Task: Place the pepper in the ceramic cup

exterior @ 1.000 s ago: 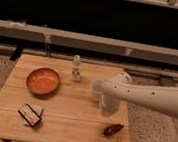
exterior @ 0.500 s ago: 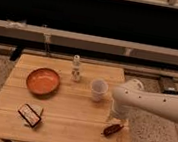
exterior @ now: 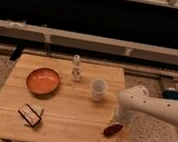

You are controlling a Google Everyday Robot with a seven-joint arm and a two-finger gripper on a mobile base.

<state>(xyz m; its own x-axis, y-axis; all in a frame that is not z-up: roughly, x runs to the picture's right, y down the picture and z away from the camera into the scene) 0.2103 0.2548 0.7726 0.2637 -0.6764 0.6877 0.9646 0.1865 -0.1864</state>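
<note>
The pepper [exterior: 112,130], a small dark red-brown pod, lies on the wooden table [exterior: 70,115] near its front right corner. The ceramic cup [exterior: 99,89], plain white and handleless, stands upright right of the table's middle, a short way behind and left of the pepper. My white arm reaches in from the right and bends down, so my gripper [exterior: 120,119] hangs just above the pepper's far end. Whether it touches the pepper does not show.
An orange bowl [exterior: 43,80] sits on the left half of the table. A slim white bottle [exterior: 76,67] stands at the back middle. A flat dark box with a white label [exterior: 30,115] lies at the front left. A low ledge runs behind the table.
My arm has swung from beside the cup toward the front right and lowered over the pepper. The cup now shows in full. Nothing on the table has moved.
</note>
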